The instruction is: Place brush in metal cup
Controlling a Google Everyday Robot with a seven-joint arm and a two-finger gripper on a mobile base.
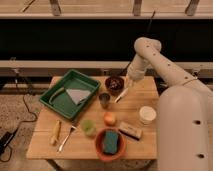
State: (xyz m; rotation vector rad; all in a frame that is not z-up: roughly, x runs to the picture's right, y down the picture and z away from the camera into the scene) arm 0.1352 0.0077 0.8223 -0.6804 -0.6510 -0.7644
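**Brush slanted near the metal cup, claw at its upper end**

The long slim white-handled brush (120, 96) is seen at a slant against the pale wooden table (142, 97), between the small dull grey-brown metal cup (104, 100) on its left and the robot's white arm on its right. The brush is near the cup, not in it. The claw (129, 86) sits at the upper end of the brush, close to the dark round bowl (115, 83). Whether it is clenched on the handle or released, I cannot tell.

By its looks the brush is light and stiff, with a smooth, narrow handle that may slip in a loose grip. A hold high on the handle seems best, leaving the other end free to drop into the cup. The brush is much longer than the cup is tall, so it will probably lean on the rim, and the short, light cup could tip.

Count:
- one brush
- three cups: the metal one, a white cup (147, 115) and a translucent green cup (89, 127)
- two bowls: the dark one and a reddish bowl (110, 150) holding a teal sponge (110, 141)
- one green plastic tray (56, 102)
- one orange fruit (109, 118)
- one pale fork-like utensil (66, 139)
- one stubby yellow item (56, 132)
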